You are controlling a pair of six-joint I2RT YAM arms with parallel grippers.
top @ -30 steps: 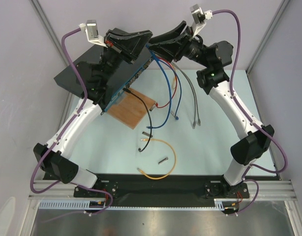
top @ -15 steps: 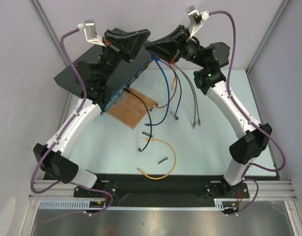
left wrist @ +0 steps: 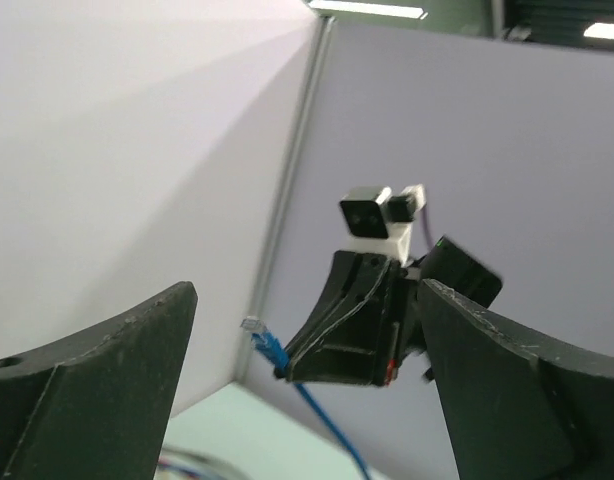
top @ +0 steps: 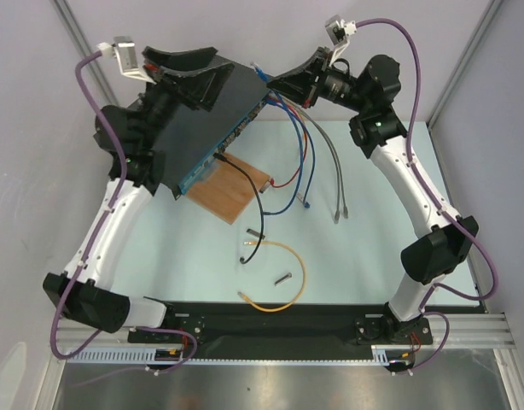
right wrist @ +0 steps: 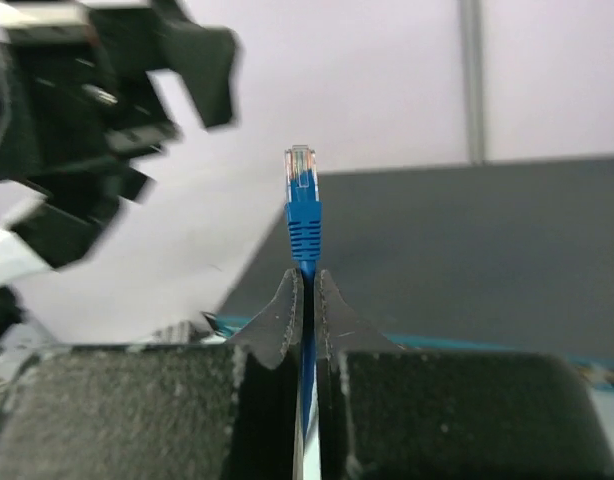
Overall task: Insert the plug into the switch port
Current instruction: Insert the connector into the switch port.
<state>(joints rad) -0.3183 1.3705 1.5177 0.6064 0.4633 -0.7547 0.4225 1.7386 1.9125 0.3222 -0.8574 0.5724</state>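
Note:
The switch (top: 202, 120) is a flat dark box lying at an angle at the back left, its blue port face (top: 221, 147) turned toward the table's middle. My right gripper (top: 275, 83) hovers at the switch's far right corner, shut on a blue cable just below its plug (top: 259, 69). In the right wrist view the plug (right wrist: 303, 195) stands straight up out of the pinched fingertips (right wrist: 305, 290), with the switch's dark top (right wrist: 467, 240) behind it. My left gripper (top: 196, 73) is open above the switch's back edge; between its fingers (left wrist: 97, 380) I see the plug (left wrist: 262, 340).
A brown wooden board (top: 241, 190) lies in front of the switch. Blue, red and grey cables (top: 339, 184) hang from the switch's right end. A black cable (top: 258, 218), an orange cable (top: 288, 273) and a small metal cylinder (top: 283, 278) lie mid-table. Walls close off the back and sides.
My left gripper has opened and swung back to the left, away from the right gripper. The right gripper has closed on the blue cable and shifted slightly.

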